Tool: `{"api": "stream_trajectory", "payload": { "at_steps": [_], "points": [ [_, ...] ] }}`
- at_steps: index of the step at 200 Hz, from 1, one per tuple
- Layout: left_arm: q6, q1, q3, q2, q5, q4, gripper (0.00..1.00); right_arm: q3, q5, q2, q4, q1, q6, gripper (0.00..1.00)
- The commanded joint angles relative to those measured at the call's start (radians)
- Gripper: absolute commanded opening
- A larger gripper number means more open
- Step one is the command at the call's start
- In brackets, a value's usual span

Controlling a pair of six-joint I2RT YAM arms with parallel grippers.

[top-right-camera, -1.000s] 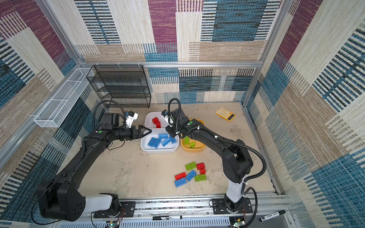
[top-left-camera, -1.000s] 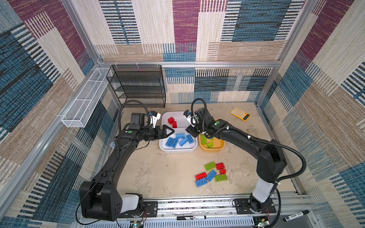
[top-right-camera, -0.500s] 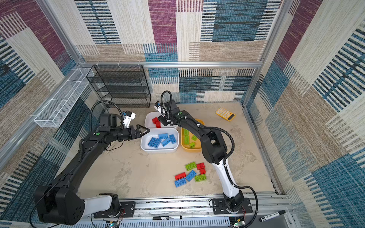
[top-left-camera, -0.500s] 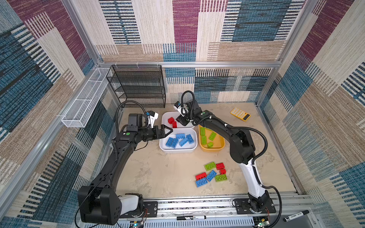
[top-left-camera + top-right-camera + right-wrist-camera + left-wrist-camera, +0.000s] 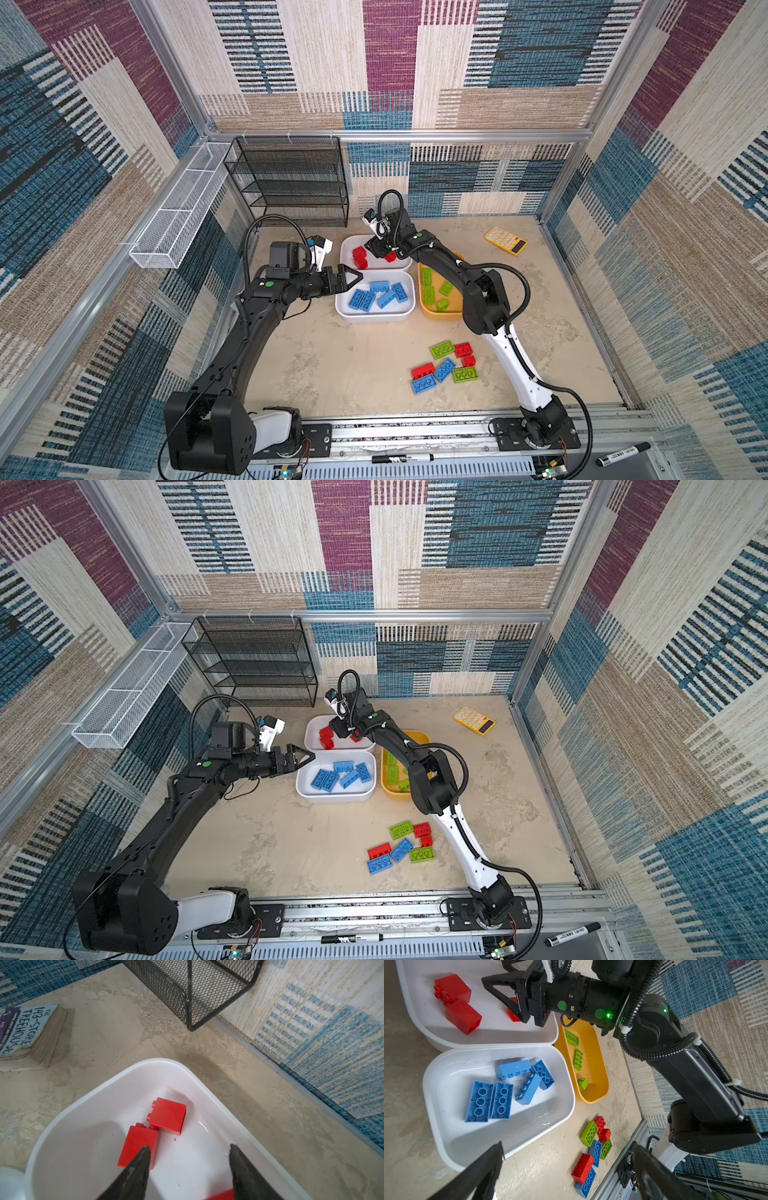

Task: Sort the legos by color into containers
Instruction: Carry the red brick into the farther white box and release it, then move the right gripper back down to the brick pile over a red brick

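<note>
Three containers stand together: a far white tub, a near white tub and a yellow tub. The far tub holds red legos, the near tub blue ones, the yellow tub green ones. My right gripper hangs open over the far tub. A small red brick lies loose just under its jaws. My left gripper is open and empty at the near tub's left corner.
A loose pile of red, blue and green bricks lies on the table, front right. A black mesh rack and a white wire basket stand back left. There is a yellow calculator back right and a book near the rack.
My right arm swung back and to the left, from the near tubs to the far white tub. Its jaws opened and a red brick left them. The left arm stayed almost still.
</note>
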Motion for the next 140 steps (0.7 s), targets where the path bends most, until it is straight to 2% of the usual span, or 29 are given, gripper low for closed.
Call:
{"api": "stream_trajectory", "payload": {
  "at_steps": [1, 31, 68, 108, 140],
  "points": [
    [0.002, 0.003, 0.003, -0.004, 0.015, 0.010, 0.99, -0.015, -0.029, -0.035, -0.016, 0.000, -0.005, 0.72],
    [0.001, 0.005, -0.003, -0.003, 0.021, 0.014, 0.99, -0.197, -0.059, -0.193, 0.008, -0.001, -0.045, 0.74],
    [0.004, 0.005, -0.004, 0.003, 0.034, 0.012, 0.99, -0.626, -0.170, -0.526, 0.082, -0.001, -0.110, 0.78],
    [0.023, 0.007, -0.001, 0.012, 0.041, -0.016, 0.99, -1.033, -0.289, -0.870, 0.012, 0.000, -0.259, 0.78],
    [0.033, 0.006, 0.000, 0.022, 0.046, -0.032, 0.99, -1.287, -0.282, -1.088, -0.085, -0.001, -0.390, 0.77]
  ]
}}
